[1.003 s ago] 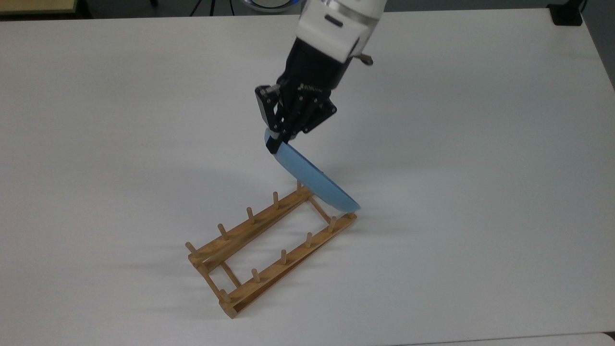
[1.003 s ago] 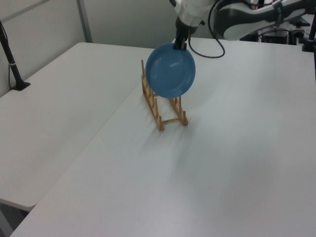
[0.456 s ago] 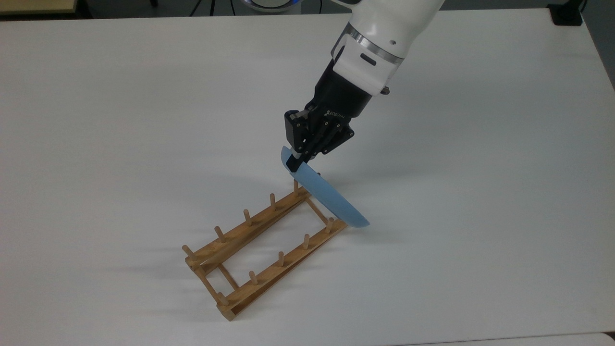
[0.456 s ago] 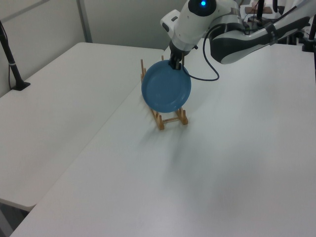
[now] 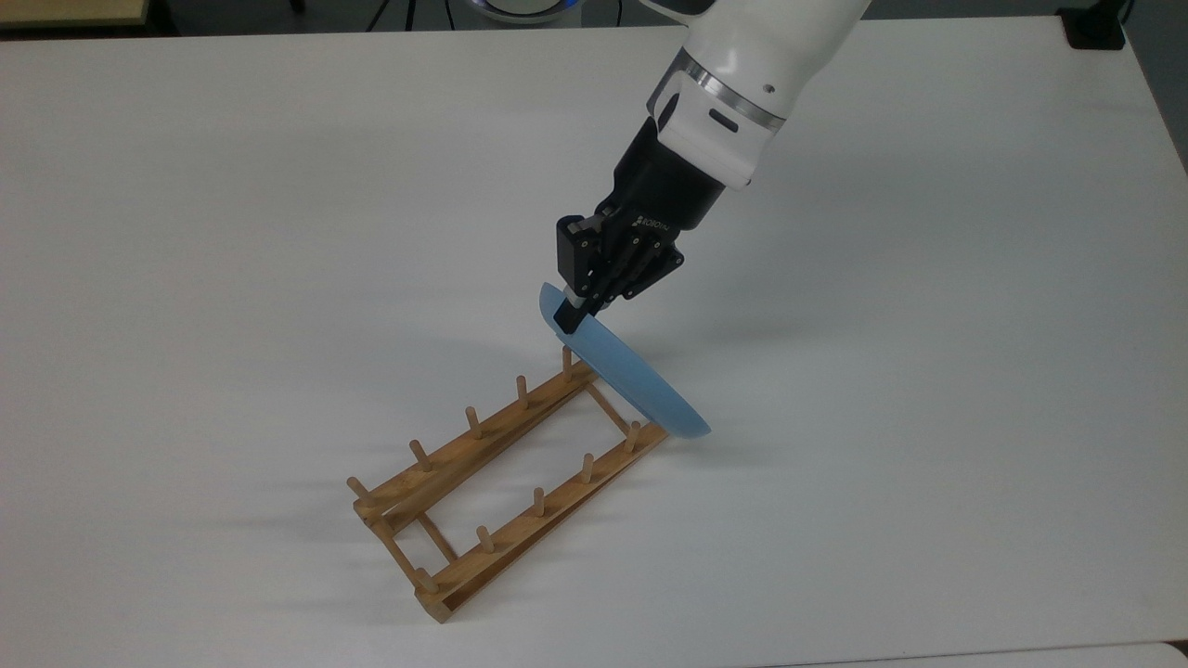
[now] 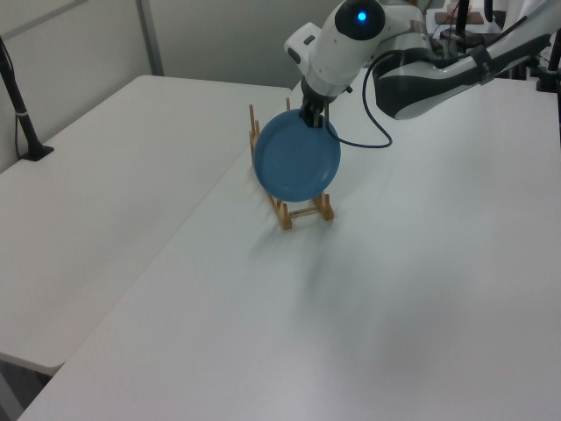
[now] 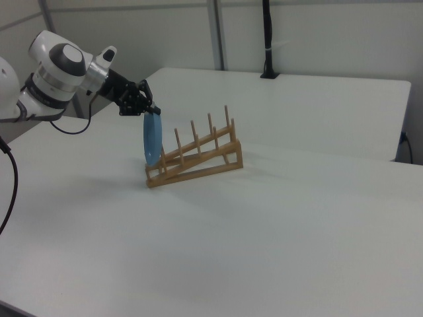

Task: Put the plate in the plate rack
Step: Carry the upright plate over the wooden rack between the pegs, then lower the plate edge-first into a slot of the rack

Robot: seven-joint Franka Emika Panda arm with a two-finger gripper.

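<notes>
The plate (image 5: 631, 376) is plain light blue, reading deeper blue on its face in the left view. The plate rack (image 5: 506, 482) is light-brown wood on a plain white worktop (image 5: 232, 232). The gripper (image 5: 568, 320) is black, on a white arm (image 5: 742, 65) with a blue light.

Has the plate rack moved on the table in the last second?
Yes. In the top view the plate rack has slid toward the top view's lower left across the table, with the plate at its upper-right end.

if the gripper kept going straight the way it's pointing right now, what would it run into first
Probably the plate rack. The gripper, shut on the plate, points down toward the rack's near end in the top view, so the plate's lower edge would likely meet the end pegs or rails first; depth is unclear.
</notes>
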